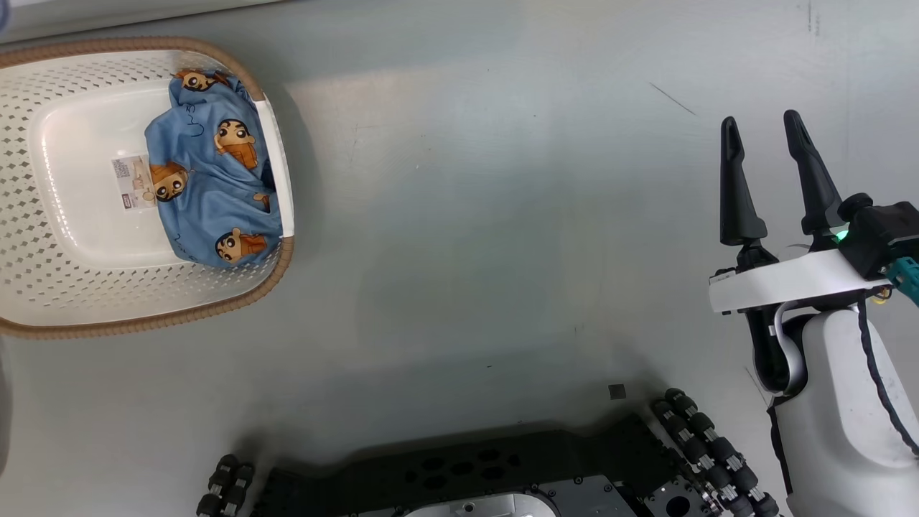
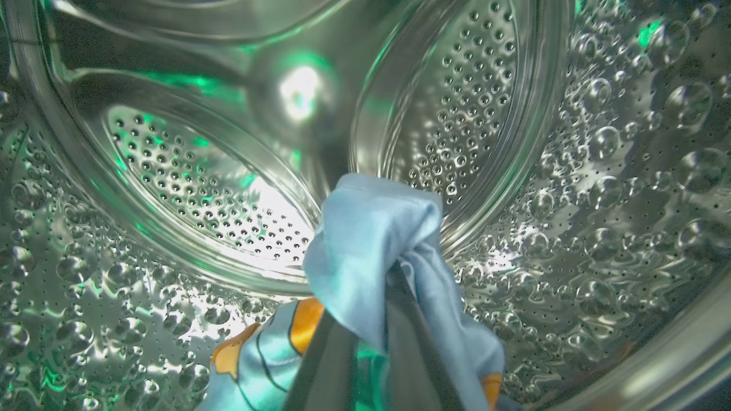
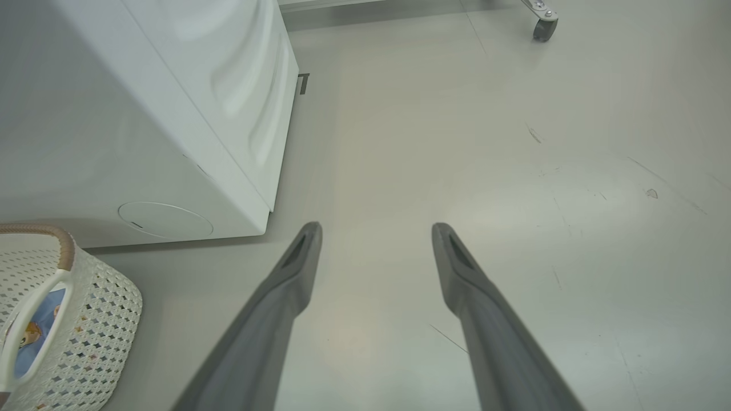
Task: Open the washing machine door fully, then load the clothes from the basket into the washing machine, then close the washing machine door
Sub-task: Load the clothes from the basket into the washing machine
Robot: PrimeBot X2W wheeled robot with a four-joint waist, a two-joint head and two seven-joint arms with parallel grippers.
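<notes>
Inside the washing machine's perforated steel drum (image 2: 188,182), my left gripper (image 2: 394,274) is shut on a light blue garment (image 2: 371,228) that drapes over its fingertips and hangs down both sides. More of the clothes (image 1: 208,187), blue with cartoon faces, lie at the right end of the cream basket (image 1: 280,266) on the floor. My right gripper (image 1: 762,133) stands open and empty over bare floor, far right of the basket. In the right wrist view this gripper (image 3: 377,234) points past the white washing machine (image 3: 143,114) and the basket (image 3: 97,319). The door is out of view.
My black wheeled base (image 1: 467,474) lies along the bottom of the head view. The washer's round flap (image 3: 164,220) sits low on its front corner, just behind the basket. A caster wheel (image 3: 542,28) stands far off on the grey floor.
</notes>
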